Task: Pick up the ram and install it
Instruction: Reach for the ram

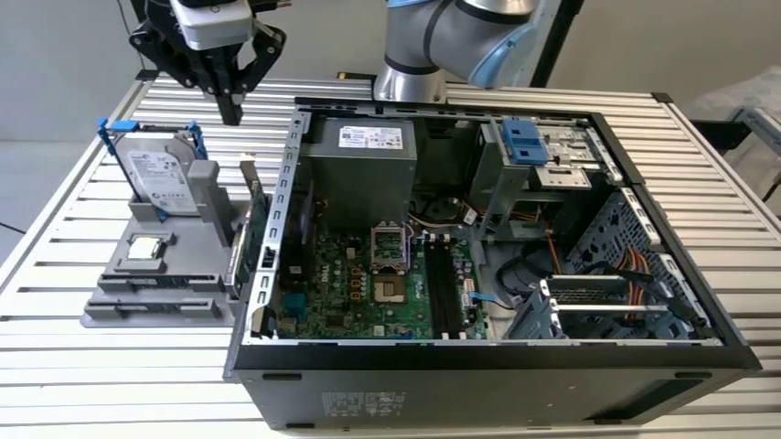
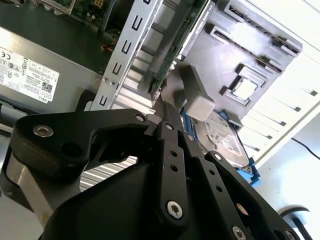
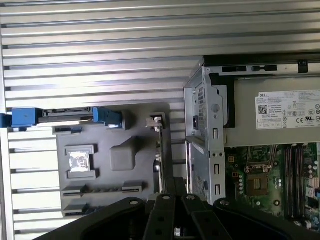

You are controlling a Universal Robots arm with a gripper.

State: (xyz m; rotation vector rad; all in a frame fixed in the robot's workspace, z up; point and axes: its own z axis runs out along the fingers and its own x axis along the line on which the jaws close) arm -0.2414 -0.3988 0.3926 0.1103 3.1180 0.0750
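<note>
Slatted metal table (image 1: 73, 366) | fingers (image 1: 230, 106) closed, empty, over grey fixture | ram: cannot tell

— What place is this?
— A robotics lab: a slatted metal bench (image 1: 110, 380) carries an opened computer case (image 1: 488, 389), a grey parts fixture (image 1: 159, 297) at its nine o'clock, a robot arm (image 1: 415, 78) at twelve.

Slatted table (image 1: 73, 366) bears computer case (image 1: 488, 389), grey fixture (image 1: 159, 302).
</note>
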